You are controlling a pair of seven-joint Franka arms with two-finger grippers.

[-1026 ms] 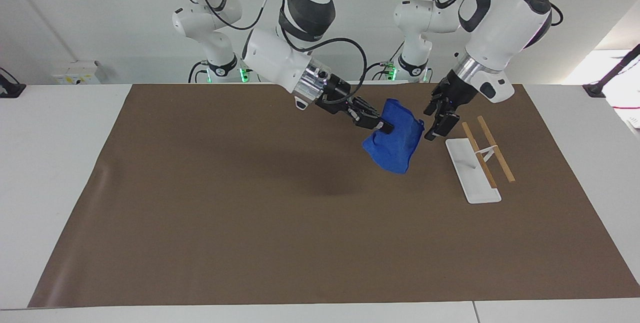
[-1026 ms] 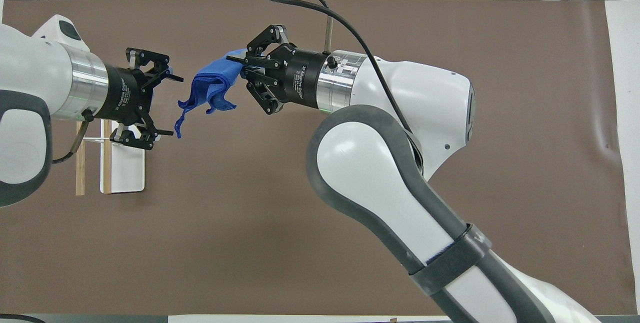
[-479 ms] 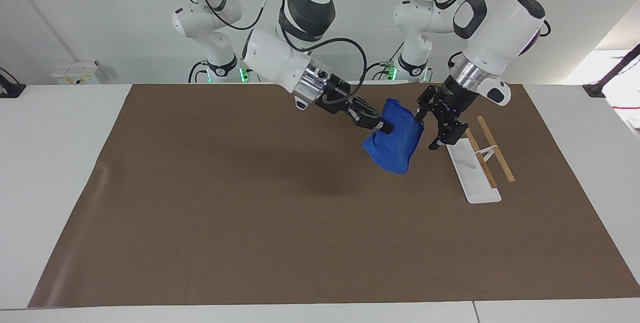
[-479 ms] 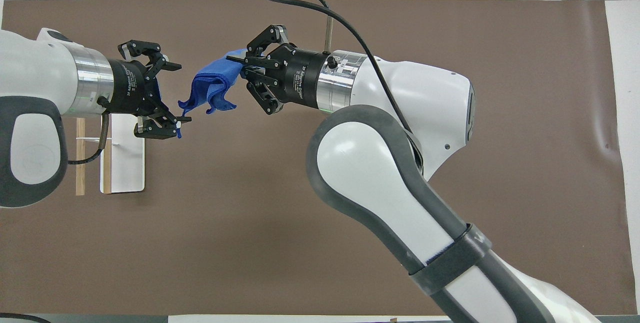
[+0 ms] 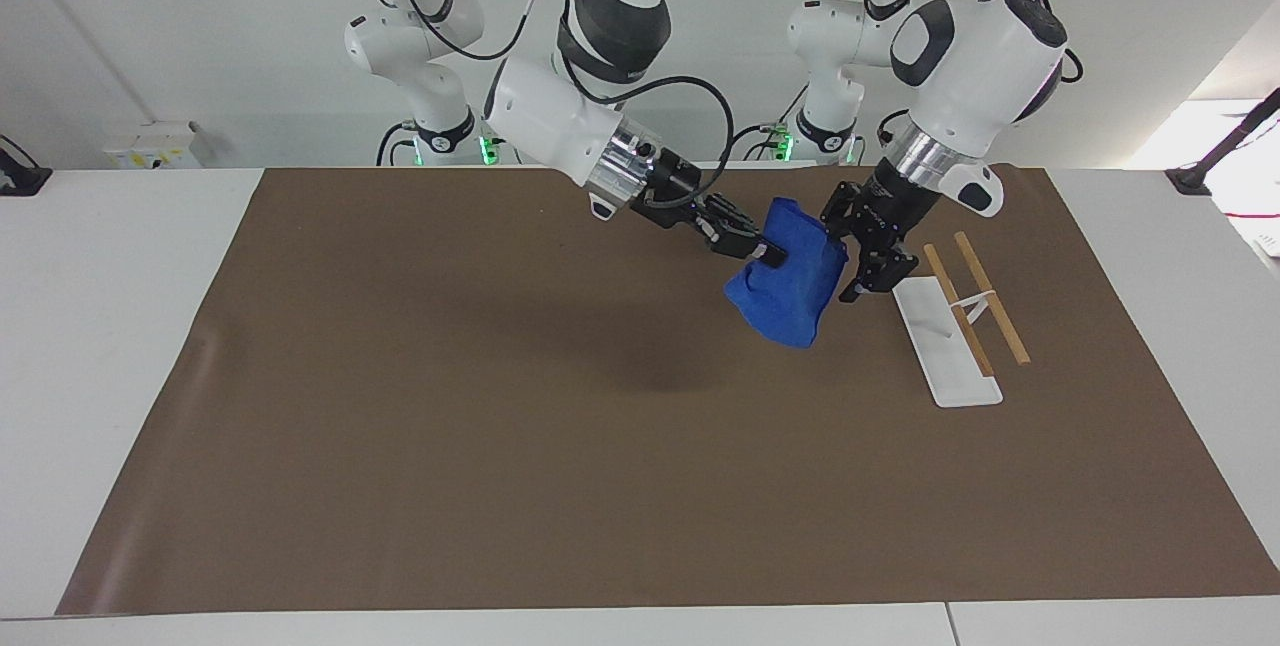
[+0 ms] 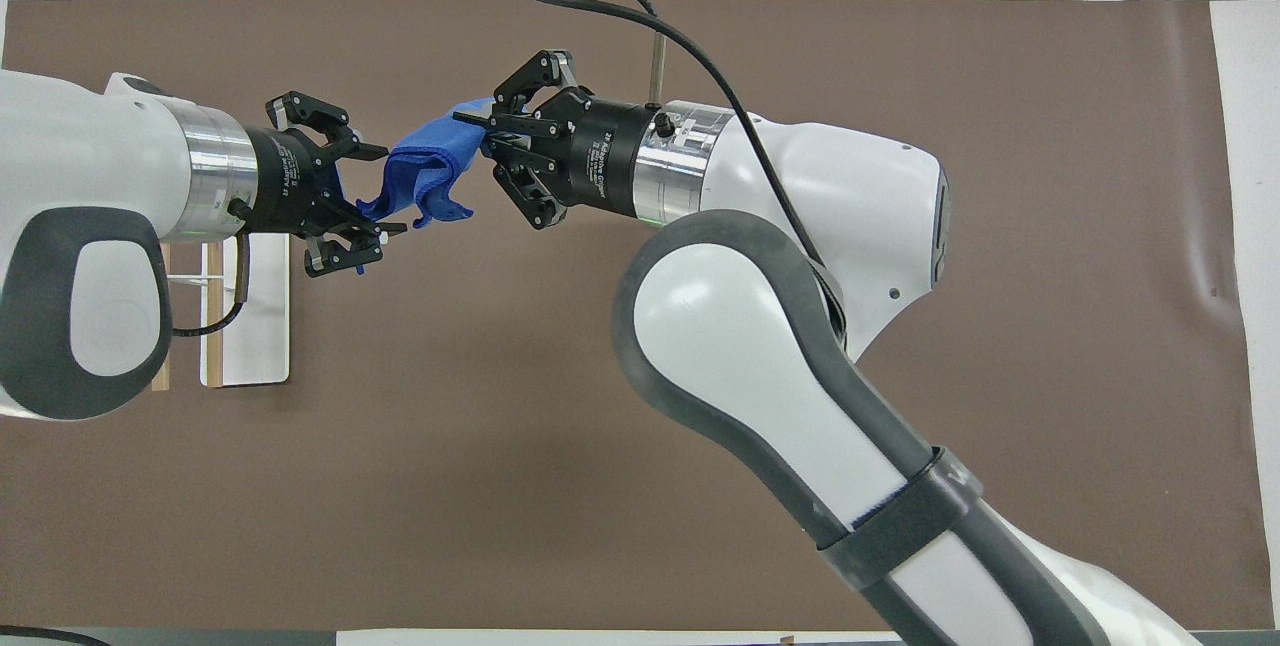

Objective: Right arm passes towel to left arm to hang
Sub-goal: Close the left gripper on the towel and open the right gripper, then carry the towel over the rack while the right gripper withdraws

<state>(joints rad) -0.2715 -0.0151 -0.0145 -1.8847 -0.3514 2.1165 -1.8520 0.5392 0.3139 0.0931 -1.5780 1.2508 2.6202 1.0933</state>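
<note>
a long bench [image 5: 120, 326] covered by a brown mat [image 5: 500, 446] fills both views, with two white robot arms reaching in over it. the right arm [image 5: 560, 126] stretches out over the middle of the mat, its right claw [image 5: 757, 252] clamped shut on one edge of the blue towel [image 5: 790, 286], which hangs in a bunched fold in the air above the mat, not touching it. the left arm [image 5: 960, 56] comes in from its own end of the bench, and its left claw [image 5: 851, 258] sits right at the free edge of the towel; its fingers are partly apart around that hanging edge, and i cannot tell whether they grip it yet. the two claws face each other along one line, with the towel hanging slack between them, so the handover likely turns on the left claw pinching that near edge before the right claw lets go. just below and beside the left claw, on the mat, lies a white base plate [image 5: 945, 341] with two wooden rails [image 5: 985, 301], probably the hanging rack. nothing stands between the claws and the towel.
</note>
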